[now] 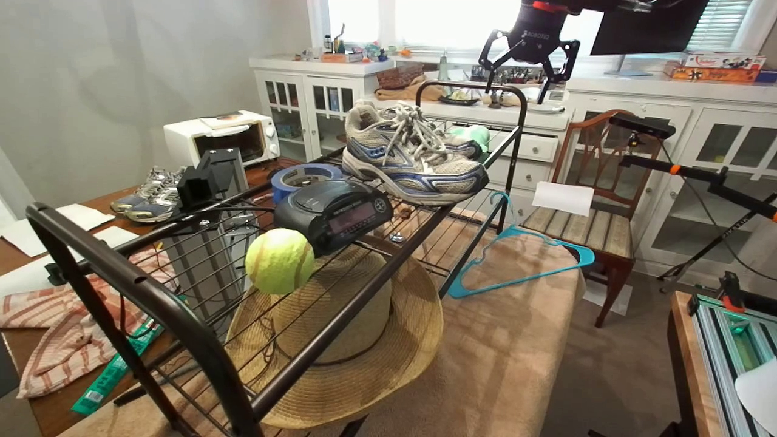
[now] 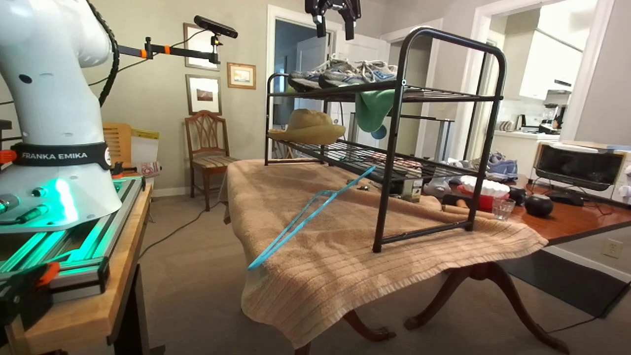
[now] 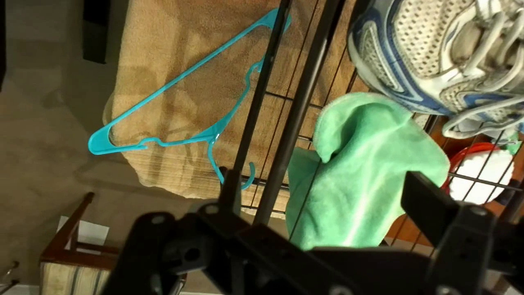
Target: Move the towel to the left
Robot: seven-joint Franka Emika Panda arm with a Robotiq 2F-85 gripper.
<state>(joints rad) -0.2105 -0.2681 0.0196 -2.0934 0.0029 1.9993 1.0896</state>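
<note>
While the black jaws hung spread, I judged the rumpled mint-green cloth towel light, limp, best pinched mid-fold.

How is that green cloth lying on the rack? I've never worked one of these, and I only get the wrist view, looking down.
Observer: Part of the green cloth droops below the top shelf.
Operator: Am I touching it?
Observer: No, the gripper hangs above the top shelf, clear of the green cloth.
Operator: Is anything stored lower down?
Observer: Yes, a straw hat sits one level down.
</note>
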